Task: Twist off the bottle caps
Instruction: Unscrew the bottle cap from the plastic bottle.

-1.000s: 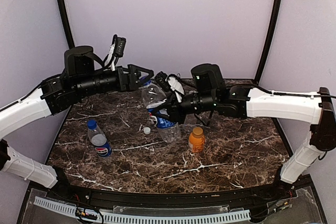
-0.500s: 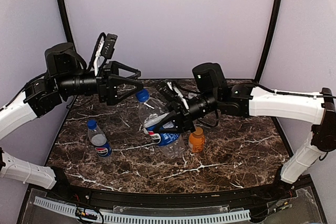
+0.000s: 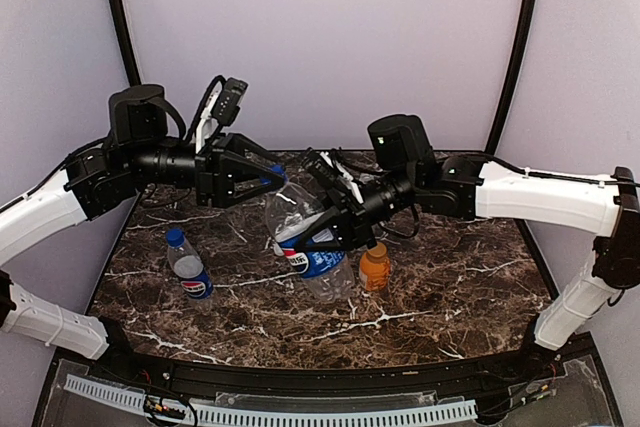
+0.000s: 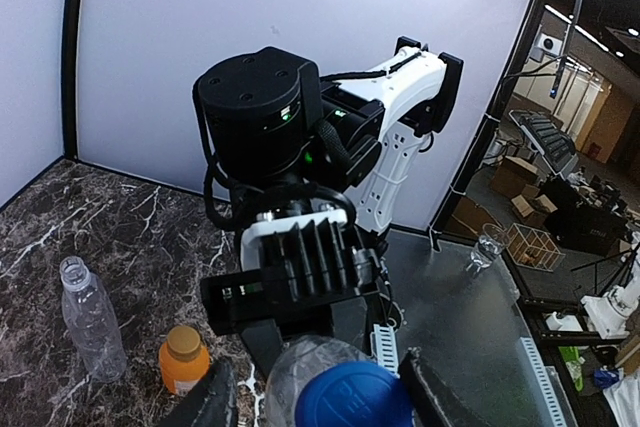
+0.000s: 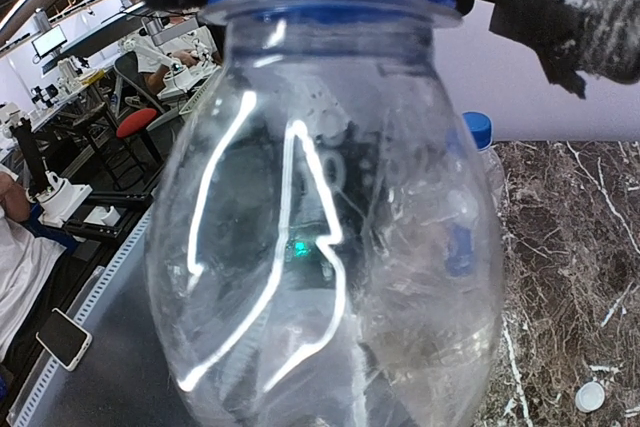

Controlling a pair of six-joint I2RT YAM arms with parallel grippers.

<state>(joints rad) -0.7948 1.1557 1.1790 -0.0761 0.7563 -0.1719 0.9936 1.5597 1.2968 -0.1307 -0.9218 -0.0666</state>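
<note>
My right gripper (image 3: 318, 235) is shut on the body of a clear Pepsi bottle (image 3: 300, 222) with a blue label, holding it tilted above the table with the neck up and to the left. Its blue cap (image 4: 355, 395) sits between the fingers of my left gripper (image 3: 268, 177), which stands open around it. The right finger (image 4: 440, 387) is close against the cap, and a gap shows at the left finger (image 4: 213, 399). In the right wrist view the bottle (image 5: 330, 227) fills the frame and hides the fingers.
A small Pepsi bottle (image 3: 188, 267) with a blue cap stands at the left of the marble table (image 3: 450, 287). A short orange bottle (image 3: 374, 267) stands right of the held bottle. An uncapped clear bottle (image 4: 92, 319) stands nearby. A loose white cap (image 5: 590, 397) lies on the table.
The left gripper swung away, then came back over the blue cap, and its jaws narrowed. The right arm rose and tilted the bottle toward it, then held still.
</note>
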